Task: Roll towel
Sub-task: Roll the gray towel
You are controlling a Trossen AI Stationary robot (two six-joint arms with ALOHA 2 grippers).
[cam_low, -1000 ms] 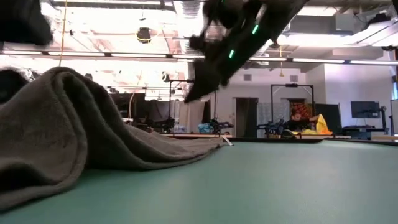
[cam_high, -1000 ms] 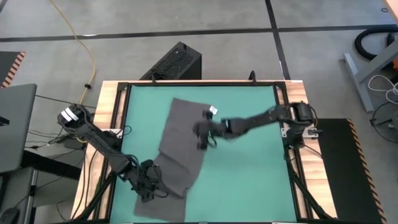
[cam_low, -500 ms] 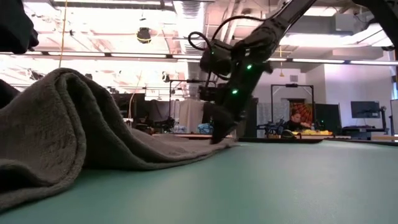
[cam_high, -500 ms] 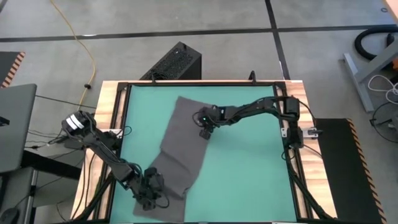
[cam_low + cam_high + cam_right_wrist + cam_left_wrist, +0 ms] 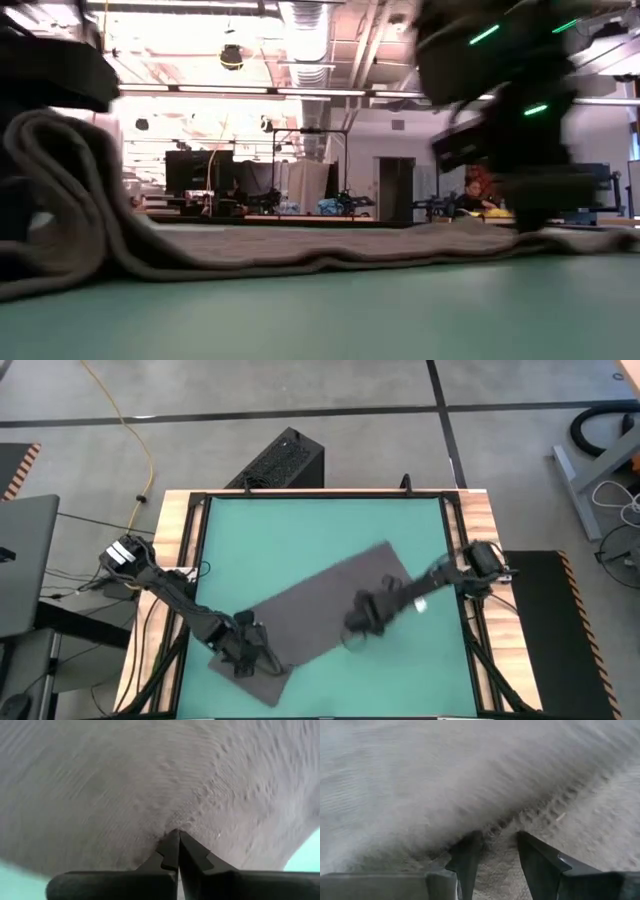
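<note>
The dark grey towel [image 5: 320, 605] lies slantwise on the green table, from the near left toward the far right. In the low view [image 5: 300, 255] it lies mostly flat, with its left end raised in a hump [image 5: 50, 150]. My left gripper [image 5: 240, 652] is on the towel's near-left end, with cloth between its fingers [image 5: 495, 855]. My right gripper [image 5: 358, 618] is shut on the towel at its near-right edge, low over the table [image 5: 540, 215]. The white tag shows by my right gripper. My left gripper pinches a raised fold [image 5: 495, 832] at the towel's near-left end between its two fingers; how many layers I cannot tell. That end stands up off the table [image 5: 50, 150] while the rest lies flat. My right gripper pinches the towel between its two shut fingers [image 5: 176, 845], near the middle of its near-right edge. The cloth puckers toward the fingertips [image 5: 177, 826]. The fingers slant down at it from the table's right side. The towel stays on the table around the hold.
A wooden frame [image 5: 180, 560] with black rails borders the green table. A black box [image 5: 280, 460] stands on the floor beyond the far edge. Bare green surface lies at the far left [image 5: 250, 530] and the near right [image 5: 420, 670].
My right gripper has come down on the towel's far right part, shut on it and dragged it toward the table's near right. The towel's far end has swung toward the right edge while its near-left end stayed with my left gripper, so it now lies slantwise and flatter.
</note>
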